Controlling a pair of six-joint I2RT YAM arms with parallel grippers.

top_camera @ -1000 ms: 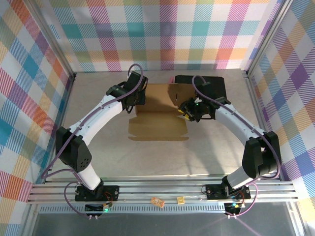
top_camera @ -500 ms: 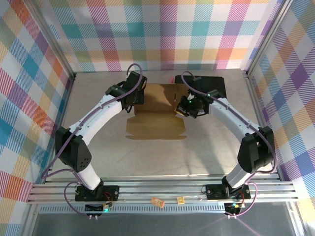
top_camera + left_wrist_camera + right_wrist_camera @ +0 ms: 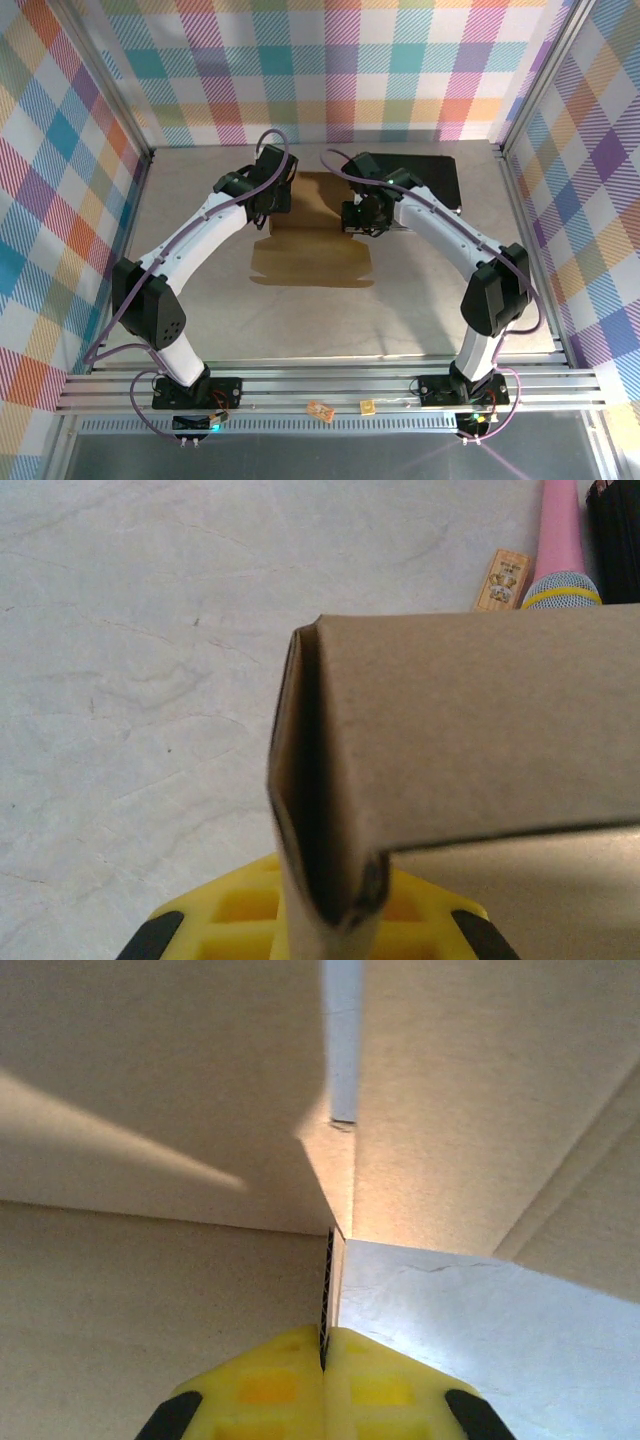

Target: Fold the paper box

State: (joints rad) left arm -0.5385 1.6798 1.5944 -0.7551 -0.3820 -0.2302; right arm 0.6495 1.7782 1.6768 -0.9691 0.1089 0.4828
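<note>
Paper box (image 3: 312, 245) lay on the worktop (image 3: 200, 320), partly folded, with a black case (image 3: 428, 175) just behind its right end. Left tool (image 3: 320, 930) was clamped on its raised left corner. Right tool (image 3: 325, 1365) was pinched shut on a flap edge. Pink microphone (image 3: 560, 540) lay beyond.

i'm watching both arms reaching forward and angling inward toward each other. the left gripper (image 3: 272, 212) is pinching the paper box (image 3: 310, 258), jaws nearly together; the right gripper (image 3: 353, 216) is clamping it too.
</note>
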